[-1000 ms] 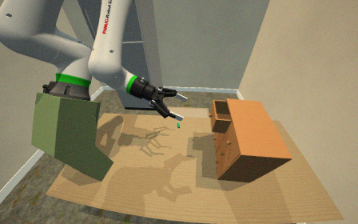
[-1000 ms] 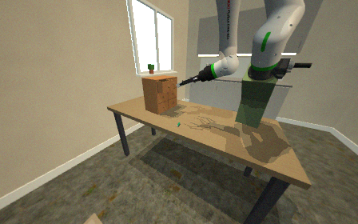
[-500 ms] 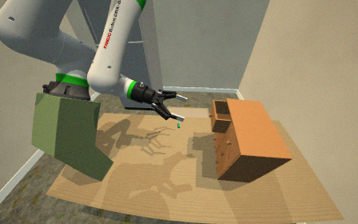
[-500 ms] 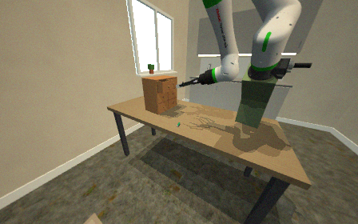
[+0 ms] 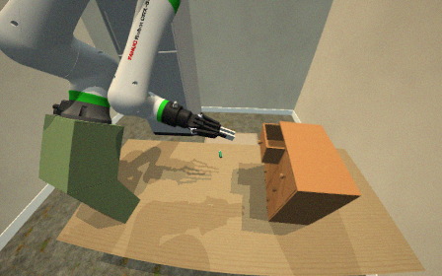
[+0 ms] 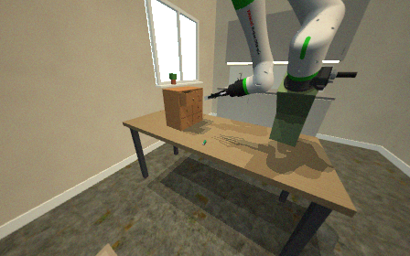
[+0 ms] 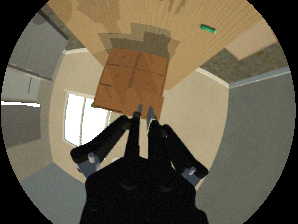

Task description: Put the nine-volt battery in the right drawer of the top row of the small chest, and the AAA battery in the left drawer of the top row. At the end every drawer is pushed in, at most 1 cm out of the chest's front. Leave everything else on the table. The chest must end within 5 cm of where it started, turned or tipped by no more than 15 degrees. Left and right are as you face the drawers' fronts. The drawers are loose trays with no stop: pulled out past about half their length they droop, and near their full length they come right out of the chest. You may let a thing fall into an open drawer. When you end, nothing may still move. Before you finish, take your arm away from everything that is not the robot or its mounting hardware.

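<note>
Green battery (image 5: 220, 154) (image 6: 204, 143) (image 7: 208, 29), probably the AAA: on the bench (image 5: 197, 246) (image 6: 247, 160) (image 7: 175, 15), upper right in the wrist view. Probable step: nudge the open drawer (image 5: 272, 155) (image 6: 187, 98) (image 7: 154, 104) — push squarely, slowly, without tipping the chest (image 5: 326, 163) (image 6: 174, 107) (image 7: 132, 75). Jaws (image 5: 228, 133) (image 6: 208, 97): nearly closed — nothing visibly gripped.

Tabletop (image 5: 168, 232) (image 6: 238, 151) (image 7: 175, 20): light wood look, visible straight grain, matt. Chest (image 5: 321, 158) (image 6: 174, 107) (image 7: 117, 82): orange-brown, wood-like, smooth, faint sheen on top. Arm (image 5: 133, 64) (image 6: 261, 50): smooth white casing, painted look. Gripper (image 5: 231, 133) (image 6: 209, 97) (image 7: 144, 110): dark matt body, metallic-grey fingertips. Floor (image 5: 30, 246) (image 6: 137, 219) (image 7: 210, 75): mottled, rough-looking. Walls (image 5: 385, 84) (image 6: 82, 82) (image 7: 190, 110): matt, lightly speckled.
</note>
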